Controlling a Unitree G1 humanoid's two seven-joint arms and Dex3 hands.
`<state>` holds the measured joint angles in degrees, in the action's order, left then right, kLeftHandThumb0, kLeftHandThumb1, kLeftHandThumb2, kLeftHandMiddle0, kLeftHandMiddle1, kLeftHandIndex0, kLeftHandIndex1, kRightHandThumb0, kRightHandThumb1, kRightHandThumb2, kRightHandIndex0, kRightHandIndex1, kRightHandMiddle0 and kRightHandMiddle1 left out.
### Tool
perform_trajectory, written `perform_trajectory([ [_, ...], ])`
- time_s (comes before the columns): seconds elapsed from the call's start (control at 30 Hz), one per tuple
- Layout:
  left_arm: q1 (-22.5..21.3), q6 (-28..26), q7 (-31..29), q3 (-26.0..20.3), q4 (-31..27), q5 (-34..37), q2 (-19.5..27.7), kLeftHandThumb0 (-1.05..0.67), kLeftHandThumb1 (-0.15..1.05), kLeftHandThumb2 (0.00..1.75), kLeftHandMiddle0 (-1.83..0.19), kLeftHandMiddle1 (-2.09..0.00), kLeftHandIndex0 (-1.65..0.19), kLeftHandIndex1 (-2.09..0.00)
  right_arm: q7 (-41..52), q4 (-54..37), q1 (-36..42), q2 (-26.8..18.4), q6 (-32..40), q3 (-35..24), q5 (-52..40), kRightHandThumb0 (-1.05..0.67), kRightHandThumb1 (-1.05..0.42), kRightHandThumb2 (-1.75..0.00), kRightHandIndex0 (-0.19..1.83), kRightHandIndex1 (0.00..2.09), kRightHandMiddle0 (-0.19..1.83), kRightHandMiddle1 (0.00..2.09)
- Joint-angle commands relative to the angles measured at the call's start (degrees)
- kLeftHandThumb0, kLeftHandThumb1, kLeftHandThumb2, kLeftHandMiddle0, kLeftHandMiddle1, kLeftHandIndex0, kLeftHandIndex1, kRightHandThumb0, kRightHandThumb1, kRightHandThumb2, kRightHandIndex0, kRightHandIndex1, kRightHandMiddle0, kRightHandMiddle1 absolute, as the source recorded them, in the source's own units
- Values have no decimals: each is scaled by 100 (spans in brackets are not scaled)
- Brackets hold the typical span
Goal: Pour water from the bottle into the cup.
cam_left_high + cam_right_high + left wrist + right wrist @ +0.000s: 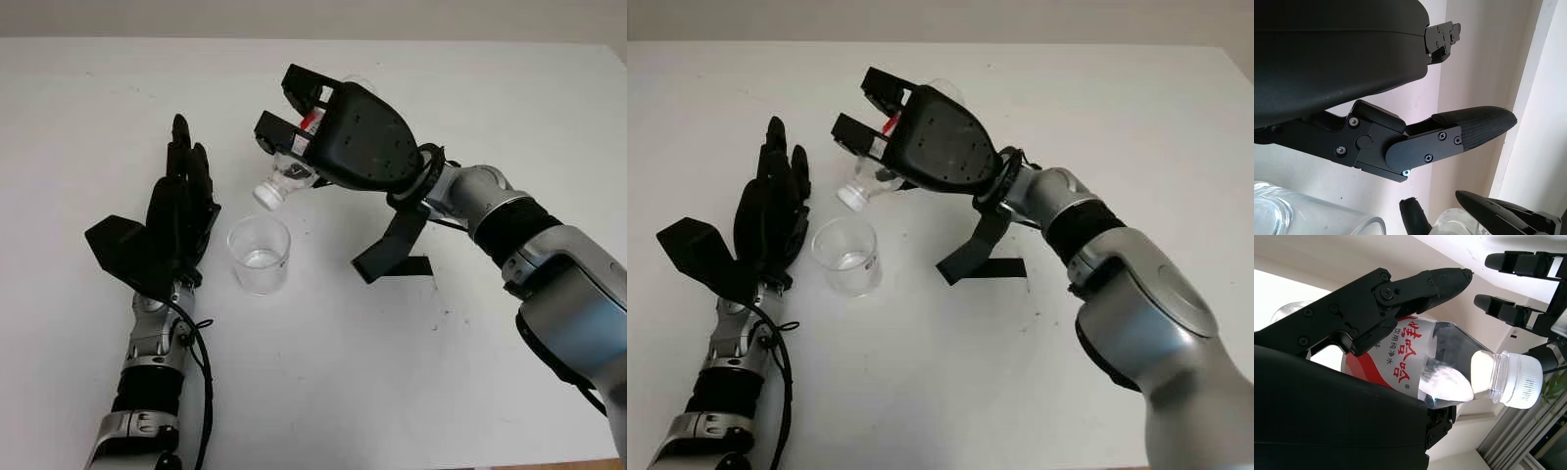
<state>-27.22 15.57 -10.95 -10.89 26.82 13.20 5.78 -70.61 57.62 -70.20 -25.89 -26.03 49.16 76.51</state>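
Observation:
A clear plastic cup [260, 255] stands upright on the white table [323, 392]. My right hand [284, 108] is shut on a clear water bottle [1449, 367] with a red and white label. The bottle is tilted, its white-capped neck [268, 194] pointing down just above the cup's far rim. To the left of the cup, close by its side, my left hand [181, 196] is open. In the left wrist view none of its fingers [1474, 129] reaches over the cup's rim [1317, 215]. I cannot tell whether the cup holds water.
A black camera bracket sticks out from the right wrist above the table, right of the cup. A black cable [201, 382] loops along the left forearm. The table's far edge [294, 39] meets a grey wall.

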Motion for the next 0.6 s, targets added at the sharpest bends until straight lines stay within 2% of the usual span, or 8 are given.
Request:
perform_trajectory([
  [0.0, -36, 46, -15, 2, 25, -8, -21, -83, 105, 71, 19, -3, 19, 0, -143, -58, -188, -47, -32, -12, -66, -53, -105, -43, 113, 209, 45, 209],
  [0.27, -40, 13, 47, 14, 12, -21, -37, -83, 105, 71, 19, -3, 19, 0, -333, 68, -194, -1, -150, -7, -117, -51, -105, -38, 114, 209, 48, 209],
  [0.4, -38, 15, 23, 14, 14, -14, -20, -83, 105, 72, 19, -2, 19, 0, 83, 181, -33, 75, -784, -355, -838, -51, -105, -33, 116, 209, 51, 209],
  [0.43, -35, -1, 22, 12, 5, -7, -20, -83, 105, 72, 19, -2, 19, 0, 289, 182, 11, 70, -945, -456, -1050, -51, -105, -32, 118, 209, 61, 209],
  [0.5, -28, -18, 30, 14, -8, -11, -20, -83, 105, 71, 19, -2, 19, 0, 746, 165, 122, 56, -1284, -706, -1531, -50, -105, -33, 123, 209, 93, 209],
  [0.57, -25, 0, 19, 14, 4, -14, -16, -83, 105, 72, 19, -2, 19, 0, 1598, 124, 344, 98, -1657, -1163, -2367, -48, -105, -29, 130, 209, 112, 209],
])
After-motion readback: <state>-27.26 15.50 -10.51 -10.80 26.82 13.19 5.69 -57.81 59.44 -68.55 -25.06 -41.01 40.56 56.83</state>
